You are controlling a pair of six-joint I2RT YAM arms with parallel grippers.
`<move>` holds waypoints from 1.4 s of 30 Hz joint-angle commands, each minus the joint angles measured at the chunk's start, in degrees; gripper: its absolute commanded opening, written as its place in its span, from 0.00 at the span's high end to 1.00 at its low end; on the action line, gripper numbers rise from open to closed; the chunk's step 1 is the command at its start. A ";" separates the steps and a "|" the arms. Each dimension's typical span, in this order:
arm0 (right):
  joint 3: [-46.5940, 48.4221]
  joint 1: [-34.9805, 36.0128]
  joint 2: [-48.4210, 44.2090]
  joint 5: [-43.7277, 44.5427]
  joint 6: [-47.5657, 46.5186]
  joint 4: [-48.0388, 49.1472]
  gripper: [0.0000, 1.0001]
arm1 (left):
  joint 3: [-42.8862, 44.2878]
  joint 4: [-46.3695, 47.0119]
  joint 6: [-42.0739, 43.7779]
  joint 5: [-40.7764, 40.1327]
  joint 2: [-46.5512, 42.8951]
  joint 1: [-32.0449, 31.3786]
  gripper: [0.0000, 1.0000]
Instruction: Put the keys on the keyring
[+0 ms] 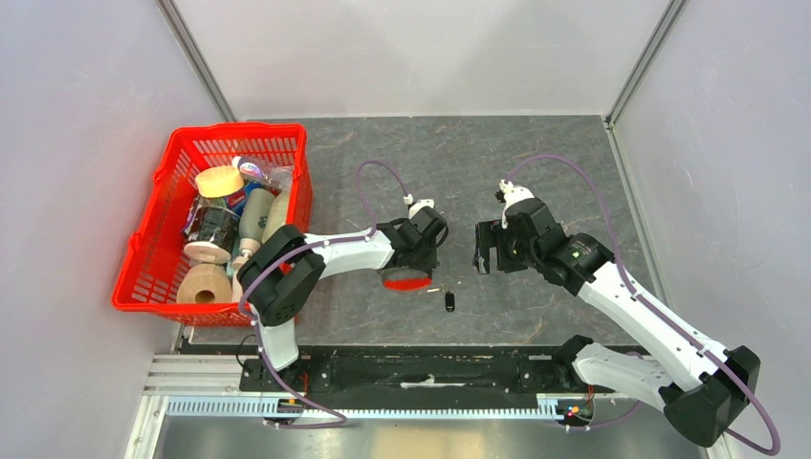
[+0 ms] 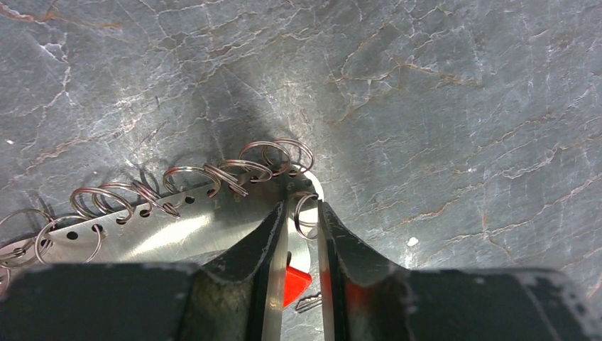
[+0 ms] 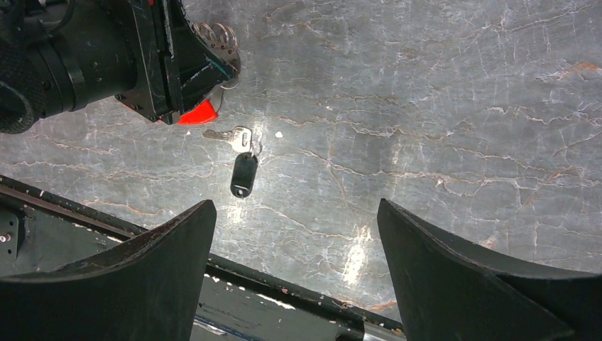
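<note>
Two tools: left tool (image 2: pixel 300 210) straddles the half-hidden keyring (image 2: pixel 177 229), grip unclear; right tool (image 3: pixel 297 210) gapes wide.

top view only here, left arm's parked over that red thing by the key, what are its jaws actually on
Observer: The left wrist view shows the left jaws straddling one small ring at the end of the keyring. The gap is narrow; I cannot tell whether they pinch it.
Operator: which way is the key lying
Observer: In the right wrist view the keys lie flat, blade toward the red strip, black fob joined at the head.
Operator: right jaws ready?
Observer: The right jaws are wide open and empty, with the keys in sight ahead of them.
</note>
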 commanded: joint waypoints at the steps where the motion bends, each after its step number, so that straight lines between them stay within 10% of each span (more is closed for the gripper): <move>1: -0.11 0.06 -1.43 -0.53 0.30 1.67 0.08 | -0.44 1.25 -2.01 0.44 -1.24 0.16 0.74; 19: 1.00 0.07 -1.21 -1.63 1.11 1.65 0.08 | 1.12 -1.47 -1.12 0.87 -5.92 0.16 0.97; 42: 7.55 0.62 -4.09 -13.75 -4.80 -2.08 0.12 | 0.97 -5.39 -1.25 14.59 -23.75 0.33 0.98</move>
